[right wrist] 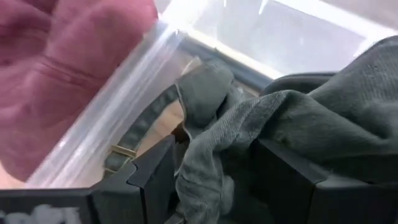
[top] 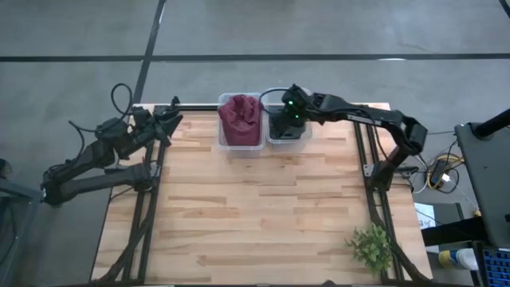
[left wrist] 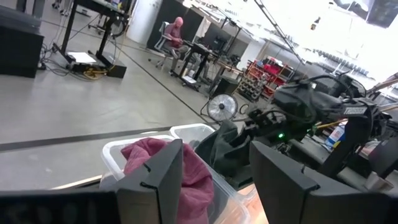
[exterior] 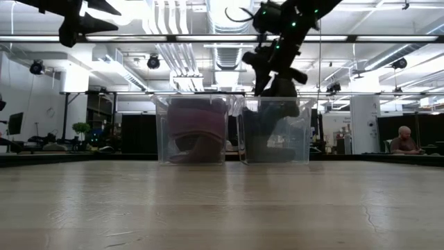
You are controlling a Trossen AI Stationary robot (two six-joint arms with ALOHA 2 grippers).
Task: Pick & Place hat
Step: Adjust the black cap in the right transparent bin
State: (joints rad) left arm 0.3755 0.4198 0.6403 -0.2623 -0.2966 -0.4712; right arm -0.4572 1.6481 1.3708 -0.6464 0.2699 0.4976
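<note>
A maroon hat [top: 241,118] lies bunched in the left of two clear bins [top: 240,145] at the table's far edge. A dark grey-green hat [right wrist: 298,118] sits in the right bin [top: 288,140], partly raised over its rim in the low view [exterior: 281,89]. My right gripper [top: 285,118] stands over that bin, shut on the dark hat. My left gripper [top: 171,121] is open and empty, raised at the table's far left corner; its fingers [left wrist: 155,180] show wide apart in the left wrist view. My right gripper pinches a bunched fold of the dark hat's cloth [right wrist: 208,155] between its two fingers, several layers. The fingers come from above, slanting down into the right bin. The hat's strap with its buckle [right wrist: 124,151] hangs down inside the bin; the rest drapes around the fingers.
The two bins stand side by side, touching, at the middle of the far edge. A small green plant [top: 371,245] sits at the near right corner. The wooden table top [top: 255,207] in front of the bins is bare. A person [exterior: 402,141] sits far off in the room.
</note>
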